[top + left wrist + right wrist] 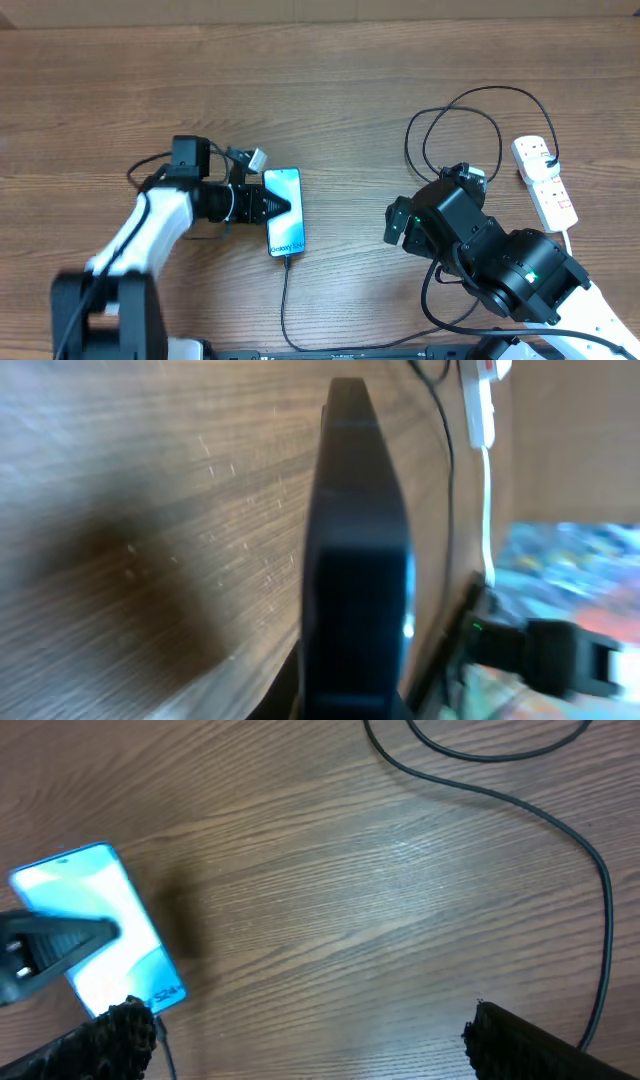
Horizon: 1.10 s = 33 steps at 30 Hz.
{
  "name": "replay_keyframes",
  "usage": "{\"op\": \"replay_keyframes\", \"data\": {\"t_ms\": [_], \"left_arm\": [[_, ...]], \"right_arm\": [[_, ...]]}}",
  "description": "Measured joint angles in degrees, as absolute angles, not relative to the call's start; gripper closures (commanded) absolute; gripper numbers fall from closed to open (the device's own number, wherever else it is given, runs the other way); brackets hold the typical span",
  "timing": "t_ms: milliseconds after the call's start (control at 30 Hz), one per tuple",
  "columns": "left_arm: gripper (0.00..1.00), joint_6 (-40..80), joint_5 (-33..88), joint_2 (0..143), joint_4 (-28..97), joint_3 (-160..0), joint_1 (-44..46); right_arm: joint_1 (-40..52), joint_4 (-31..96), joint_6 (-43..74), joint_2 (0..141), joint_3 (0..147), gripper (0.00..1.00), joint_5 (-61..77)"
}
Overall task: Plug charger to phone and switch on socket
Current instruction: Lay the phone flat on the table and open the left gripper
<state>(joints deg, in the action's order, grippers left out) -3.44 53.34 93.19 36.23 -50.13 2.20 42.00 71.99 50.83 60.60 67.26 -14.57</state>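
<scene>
- The bench (330,80) is brown wood grain. Past its edge the left wrist view shows only a colourful blur.
- The white power strip (545,180) lies at the far right, with black cable loops just beside it.
- The phone (285,212) is held up over mid-bench with its screen lit. The charger (284,300) runs up to its lower edge, but whether it is seated I cannot tell.
- The left gripper (270,207) has its jaws clamped on the phone's left edge.
- The right gripper (305,1020) hovers with its jaws wide apart, holding nothing, between phone and strip.
</scene>
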Motion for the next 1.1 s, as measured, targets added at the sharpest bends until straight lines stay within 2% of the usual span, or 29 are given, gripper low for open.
{"op": "replay_keyframes", "data": {"t_ms": [233,433,700,1100], "left_arm": [[0.95,-9.56,55.94,104.88,46.15,-58.35,2.2],[0.96,-15.29,50.74,107.09,50.63,-63.96,2.2],[0.96,-19.03,47.27,107.09,50.0,-64.51,2.2],[0.93,-10.33,46.0,107.09,40.18,-62.02,2.2]], "right_arm": [[41.98,72.44,50.81,60.6,67.26,0.0,-14.57],[41.98,72.55,50.83,60.6,67.26,0.0,-14.59],[42.0,72.58,50.81,60.6,67.26,0.0,-14.57],[42.0,72.69,50.78,60.6,67.26,0.0,-14.57]]}}
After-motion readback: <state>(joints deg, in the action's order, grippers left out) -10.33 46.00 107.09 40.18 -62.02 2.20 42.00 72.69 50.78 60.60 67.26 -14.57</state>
